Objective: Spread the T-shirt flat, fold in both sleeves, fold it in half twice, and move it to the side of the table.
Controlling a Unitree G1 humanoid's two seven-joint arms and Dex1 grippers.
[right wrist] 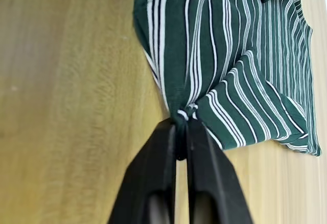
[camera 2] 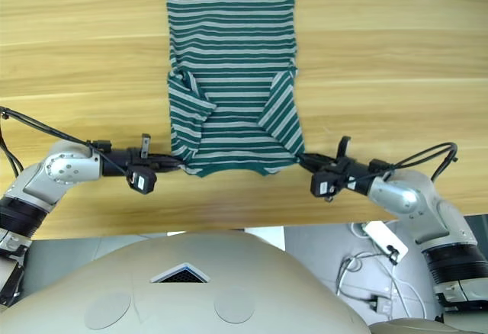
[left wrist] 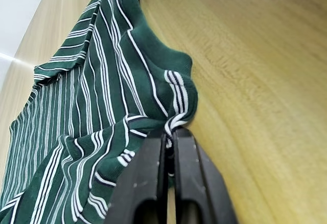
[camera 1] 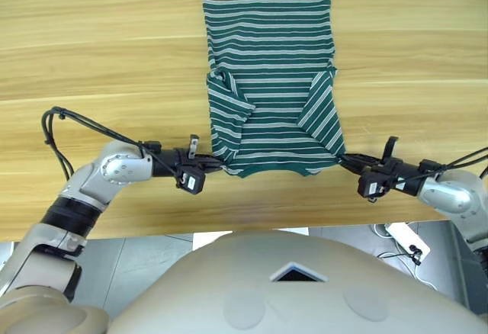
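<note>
A green T-shirt (camera 1: 271, 82) with white stripes lies flat on the wooden table (camera 1: 91, 59), both sleeves folded in over its body. Its collar end faces me near the front edge. My left gripper (camera 1: 216, 165) is shut on the near left shoulder corner of the T-shirt (left wrist: 127, 96). My right gripper (camera 1: 341, 158) is shut on the near right shoulder corner of the T-shirt (right wrist: 225, 55). In the wrist views, the left gripper (left wrist: 170, 138) and right gripper (right wrist: 181, 124) each pinch a small bunch of the fabric between black fingers.
Bare wood stretches to the left and right of the shirt and beyond its far hem (camera 1: 267, 0). The table's front edge (camera 1: 229, 231) runs just behind both grippers. Cables and a white power strip (camera 1: 404, 236) lie on the floor at the lower right.
</note>
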